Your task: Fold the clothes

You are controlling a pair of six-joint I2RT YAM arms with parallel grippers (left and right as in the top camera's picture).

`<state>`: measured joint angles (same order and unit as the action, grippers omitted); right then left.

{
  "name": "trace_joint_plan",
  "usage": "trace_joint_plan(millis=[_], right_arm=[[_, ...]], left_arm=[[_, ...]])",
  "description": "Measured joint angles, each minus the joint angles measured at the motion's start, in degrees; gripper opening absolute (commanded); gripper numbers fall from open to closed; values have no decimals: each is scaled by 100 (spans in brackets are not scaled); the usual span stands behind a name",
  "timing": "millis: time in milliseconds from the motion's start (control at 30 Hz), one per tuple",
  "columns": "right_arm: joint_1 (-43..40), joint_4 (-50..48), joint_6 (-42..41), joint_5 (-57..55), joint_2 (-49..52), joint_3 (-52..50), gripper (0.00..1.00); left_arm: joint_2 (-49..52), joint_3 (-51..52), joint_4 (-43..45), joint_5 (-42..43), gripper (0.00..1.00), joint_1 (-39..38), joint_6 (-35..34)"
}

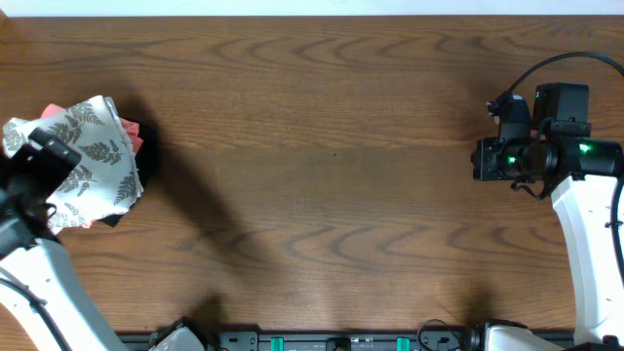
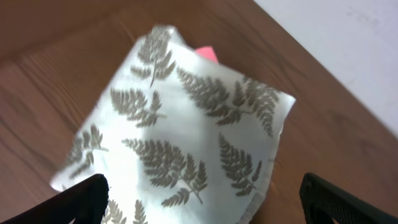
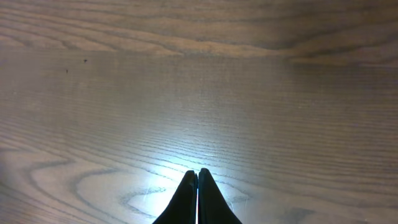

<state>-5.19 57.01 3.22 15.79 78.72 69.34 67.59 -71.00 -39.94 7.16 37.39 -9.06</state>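
Observation:
The clothes [image 1: 93, 161], a white fabric garment printed with grey fern leaves, lie folded into a compact bundle at the far left of the table. In the left wrist view the clothes [image 2: 180, 130] fill the middle as a flat folded packet. My left gripper [image 2: 202, 205] is open, its two black fingers wide apart on either side of the packet's near edge, holding nothing. My left arm [image 1: 34, 175] hangs over the bundle's left side. My right gripper [image 3: 198, 193] is shut and empty above bare wood; it sits at the far right [image 1: 480, 159].
A salmon-pink garment [image 1: 132, 136] and a black cloth [image 1: 148, 146] peek out from under the folded bundle; the pink edge also shows in the left wrist view [image 2: 208, 54]. The wooden table [image 1: 331, 146] stretches between the arms. Its far edge meets a pale wall [image 2: 348, 43].

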Motion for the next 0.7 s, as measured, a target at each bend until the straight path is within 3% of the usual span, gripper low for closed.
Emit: trace_joint_plan(millis=[367, 533, 700], right_arm=[[0, 39, 0, 0, 11, -2, 2], [0, 46, 0, 0, 11, -2, 2], [0, 46, 0, 0, 13, -2, 3]], left_arm=[[986, -42, 35, -3067, 98, -1954, 822], [1615, -468, 55, -4898, 98, -2284, 1093], [2100, -835, 105, -5713, 98, -2282, 1217]])
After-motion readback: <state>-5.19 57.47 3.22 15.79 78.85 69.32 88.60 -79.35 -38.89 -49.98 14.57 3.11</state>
